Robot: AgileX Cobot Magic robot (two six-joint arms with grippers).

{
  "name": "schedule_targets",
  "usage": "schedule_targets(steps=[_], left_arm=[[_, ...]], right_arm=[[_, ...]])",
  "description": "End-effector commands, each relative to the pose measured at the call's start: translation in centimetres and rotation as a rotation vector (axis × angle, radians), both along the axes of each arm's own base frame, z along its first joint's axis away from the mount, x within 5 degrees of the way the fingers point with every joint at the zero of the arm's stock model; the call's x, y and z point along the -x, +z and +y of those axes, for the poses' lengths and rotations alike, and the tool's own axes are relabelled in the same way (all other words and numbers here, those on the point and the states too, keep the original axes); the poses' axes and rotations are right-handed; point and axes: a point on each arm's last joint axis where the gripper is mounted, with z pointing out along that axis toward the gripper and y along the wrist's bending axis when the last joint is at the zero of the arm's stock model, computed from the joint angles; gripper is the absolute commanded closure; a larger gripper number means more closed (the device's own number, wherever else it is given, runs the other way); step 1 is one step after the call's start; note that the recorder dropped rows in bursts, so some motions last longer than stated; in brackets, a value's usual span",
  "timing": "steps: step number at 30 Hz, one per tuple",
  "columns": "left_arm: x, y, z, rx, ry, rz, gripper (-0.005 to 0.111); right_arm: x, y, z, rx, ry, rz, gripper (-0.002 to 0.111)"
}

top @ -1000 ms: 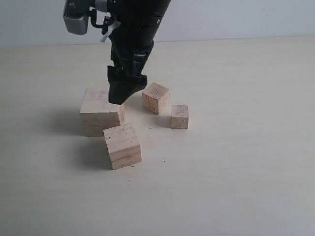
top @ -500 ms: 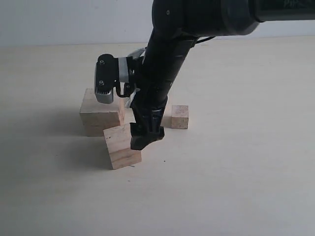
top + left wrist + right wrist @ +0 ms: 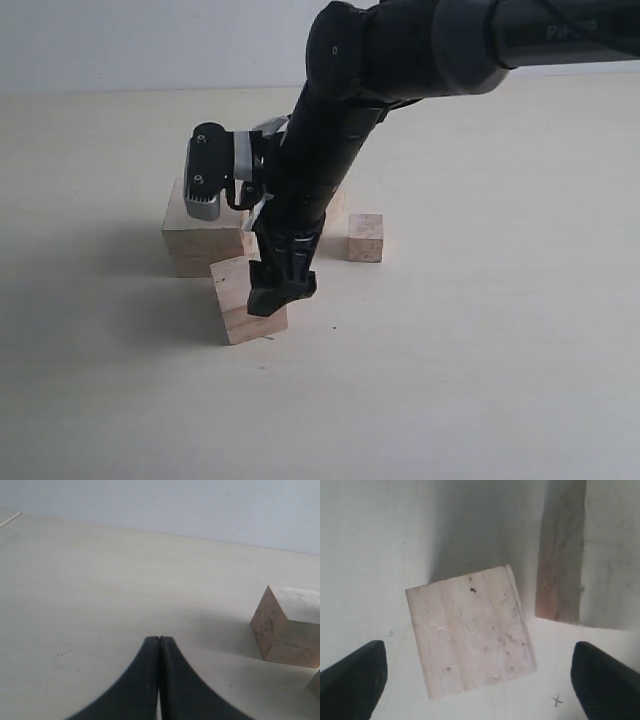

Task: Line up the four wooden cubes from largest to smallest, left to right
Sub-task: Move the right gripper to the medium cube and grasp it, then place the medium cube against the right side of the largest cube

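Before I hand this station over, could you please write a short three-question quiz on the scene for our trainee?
1. True or false: the left end effector is shut.
2. In the right wrist view, what shows between the fingers of the open right end effector? A) a wooden cube B) a metal can C) nothing
3. In the exterior view, which size of cube stands farthest right?
Key: 1 true. 2 A. 3 the smallest cube, standing apart from the others.
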Motion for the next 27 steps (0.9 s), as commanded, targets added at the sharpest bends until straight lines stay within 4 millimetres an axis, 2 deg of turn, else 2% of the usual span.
schedule_targets(steps=[1, 7, 9, 11, 12, 15, 19, 24, 27], left_arm=[[0.0, 0.0, -0.1, 0.002, -0.008, -0.011, 0.107], [0.0, 0.0, -0.1, 0.002, -0.008, -0.011, 0.107], [0.0, 0.0, -0.1, 0.002, -0.008, -0.011, 0.107], [0.0, 0.0, -0.1, 0.002, -0.008, -0.011, 0.107], [0.0, 0.0, -0.1, 0.002, -0.008, -0.011, 0.107], [0.0, 0.0, -0.1, 0.002, -0.008, -0.011, 0.107], [0.0, 0.0, -0.1, 0.002, -0.008, -0.011, 0.107], [0.0, 0.0, -0.1, 0.002, -0.008, -0.011, 0.107], [0.0, 0.0, -0.1, 0.002, -0.008, -0.011, 0.107]], right_arm=[[0.0, -1.3, 0.1, 0.015, -0.002, 0.024, 0.015], [-0.1, -2.0, 0.2, 0.021, -0.006, 0.032, 0.015], [-0.1, -2.0, 0.2, 0.02, -0.007, 0.034, 0.018], [-0.1, -2.0, 0.2, 0.02, -0.007, 0.034, 0.026], [-0.1, -2.0, 0.2, 0.02, -0.007, 0.034, 0.032], [-0.1, -2.0, 0.2, 0.021, -0.009, 0.036, 0.06], [0.2, -2.0, -0.4, 0.082, 0.038, 0.047, 0.108], [-0.1, -0.5, -1.3, 0.144, 0.081, -0.039, 0.108], [-0.6, 0.6, -1.9, 0.121, 0.058, -0.063, 0.108]])
